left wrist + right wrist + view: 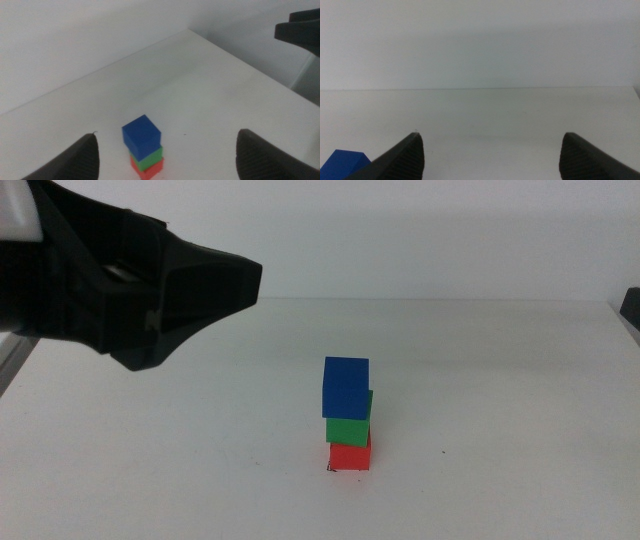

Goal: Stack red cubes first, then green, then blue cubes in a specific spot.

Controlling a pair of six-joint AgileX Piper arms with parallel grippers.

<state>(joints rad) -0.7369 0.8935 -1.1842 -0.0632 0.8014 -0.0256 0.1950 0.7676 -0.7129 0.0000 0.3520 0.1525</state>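
Observation:
The red cube [350, 456] sits on the table at the centre with the green cube [348, 429] on it and the blue cube [346, 386] on top, the upper two shifted slightly. A tiny black corner mark [330, 468] of the spot shows at the red cube's base. My left gripper [235, 285] hangs high at the upper left, well away from the stack, open and empty. The left wrist view [167, 134] shows the stack [141, 136] between its wide-apart jaws. My right gripper [491, 135] is open and empty at the far right; the blue cube [345, 164] shows in its corner.
A lone black speck [446, 452] lies on the white table to the right of the stack. The right arm's dark gripper [300, 31] shows at the table's right edge [632, 308]. A grey wall stands behind the table.

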